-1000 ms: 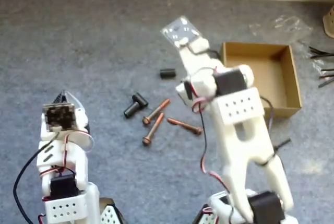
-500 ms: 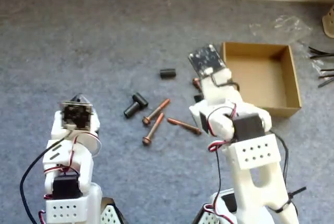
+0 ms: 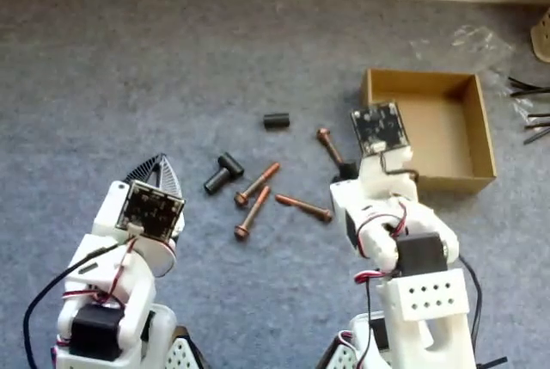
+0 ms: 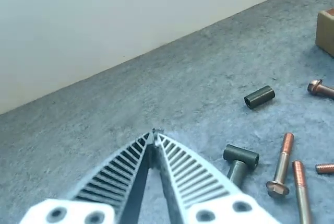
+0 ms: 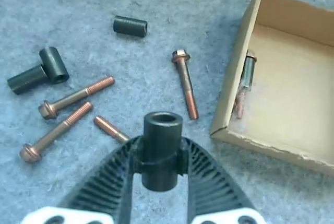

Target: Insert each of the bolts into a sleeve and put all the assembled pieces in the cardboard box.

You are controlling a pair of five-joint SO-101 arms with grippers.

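Black sleeve (image 5: pixel 162 130) clamped in your right gripper (image 5: pixel 160 145); wrist view shows a bolt (image 5: pixel 246 78) in the box (image 5: pixel 297 96) past its jaws; left gripper (image 4: pixel 154 136) closed

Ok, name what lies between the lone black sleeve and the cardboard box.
A loose copper bolt, touching neither the sleeve nor the cardboard box; the right wrist view shows it.
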